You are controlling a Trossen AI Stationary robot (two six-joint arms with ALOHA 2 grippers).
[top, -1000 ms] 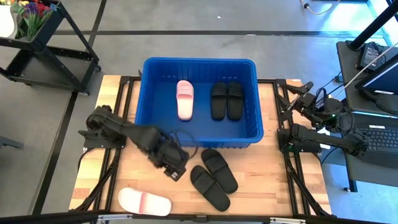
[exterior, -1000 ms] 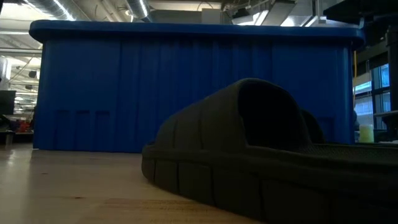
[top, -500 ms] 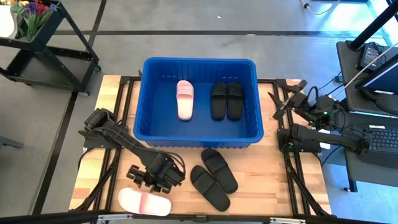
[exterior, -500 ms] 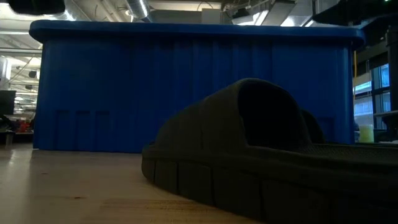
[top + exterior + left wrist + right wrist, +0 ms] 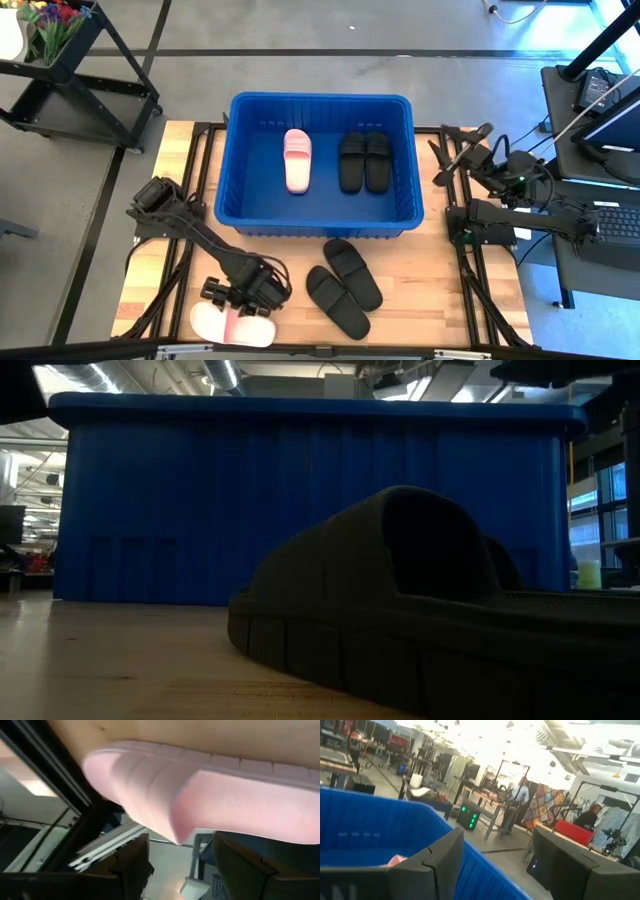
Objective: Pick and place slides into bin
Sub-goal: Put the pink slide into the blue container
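At table's front-left corner, left gripper (image 5: 238,303) hangs directly over pale pink slide (image 5: 232,326), fingers (image 5: 131,865) spread, slide's strap close ahead of them, not yet pinched. Two black slides (image 5: 344,286) lie side by side on wood before blue bin (image 5: 240,190). Inside bin: one pink slide (image 5: 297,160), black pair (image 5: 364,161). Right gripper (image 5: 458,152) raised beside bin's right wall, fingers (image 5: 432,865) spread, empty.

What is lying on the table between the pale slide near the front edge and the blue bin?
In the high view, only the left gripper and its arm lie between the pale slide and the blue bin; otherwise bare table.
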